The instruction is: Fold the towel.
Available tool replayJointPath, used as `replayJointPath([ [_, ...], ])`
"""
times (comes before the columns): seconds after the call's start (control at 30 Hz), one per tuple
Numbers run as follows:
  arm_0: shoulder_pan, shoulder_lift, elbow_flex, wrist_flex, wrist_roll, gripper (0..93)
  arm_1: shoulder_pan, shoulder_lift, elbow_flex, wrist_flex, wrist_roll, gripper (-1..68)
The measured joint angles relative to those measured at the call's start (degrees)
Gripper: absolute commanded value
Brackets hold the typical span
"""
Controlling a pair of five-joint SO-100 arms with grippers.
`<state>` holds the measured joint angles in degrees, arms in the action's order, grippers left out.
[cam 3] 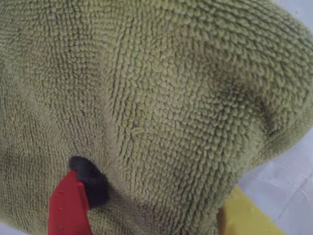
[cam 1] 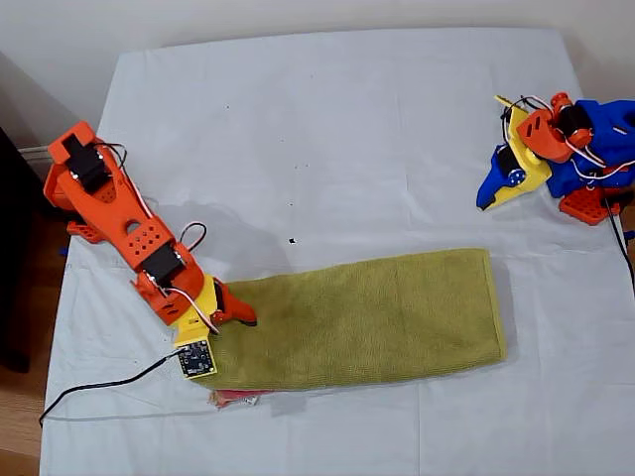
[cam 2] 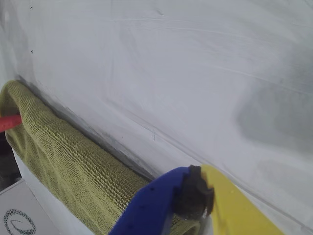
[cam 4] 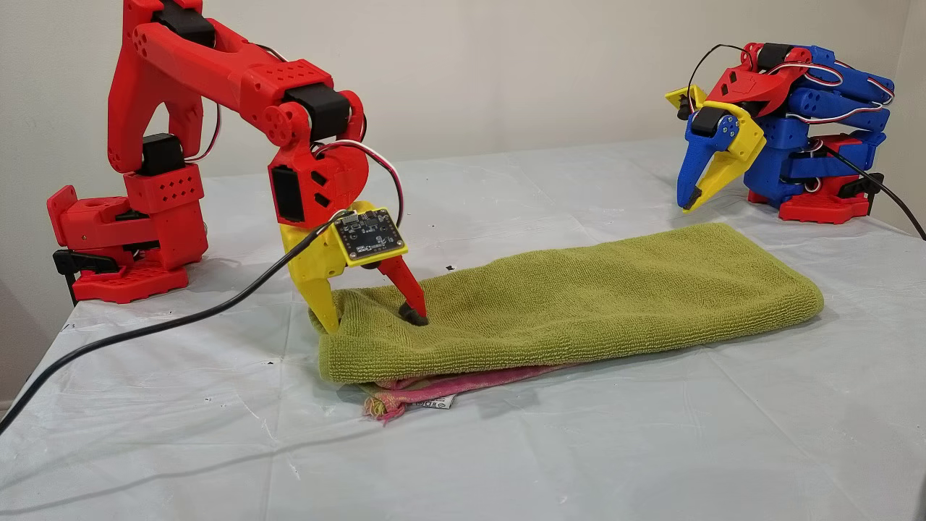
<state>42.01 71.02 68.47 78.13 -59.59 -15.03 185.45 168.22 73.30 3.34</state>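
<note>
The towel (cam 1: 367, 317) lies folded into a long olive-green strip across the white cloth, also seen in the other view (cam 4: 579, 304). A pink-red hem (cam 4: 405, 398) and a small white tag (cam 4: 434, 402) stick out beneath its end at the exterior view's left. My second gripper (cam 4: 369, 318), on the red arm, stands open over that end. Its red finger (cam 3: 73, 200) presses on the terry (cam 3: 171, 98) and its yellow one sits at the towel's edge. My first gripper (cam 4: 691, 202), blue and yellow, hangs shut and empty beyond the other end, with the towel's fold (cam 2: 63, 161) in its view.
A white tablecloth (cam 1: 347, 139) covers the table. The red arm's base (cam 4: 123, 239) stands at the exterior view's left and the blue arm's base (cam 4: 817, 181) at its right. A black cable (cam 4: 166, 322) trails from the second gripper's camera board off the table's edge.
</note>
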Motion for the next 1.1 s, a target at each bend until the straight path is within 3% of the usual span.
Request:
replayJointPath([
  [0.17,-1.3,1.0,0.6,-0.5,-1.8,0.1,0.0,0.0,0.0,0.0,0.0,0.1],
  [0.53,-1.8,1.4,0.7,2.5,-4.0,0.1,0.0,0.0,0.0,0.0,0.0,0.1],
  [0.83,-4.3,3.3,-1.6,8.1,3.2,0.1,0.0,0.0,0.0,0.0,0.0,0.1],
  [0.97,-5.9,2.4,-7.9,16.7,7.3,0.1,0.0,0.0,0.0,0.0,0.0,0.1],
  [1.1,-7.6,-5.4,-24.3,32.9,9.8,0.1,0.0,0.0,0.0,0.0,0.0,0.1],
])
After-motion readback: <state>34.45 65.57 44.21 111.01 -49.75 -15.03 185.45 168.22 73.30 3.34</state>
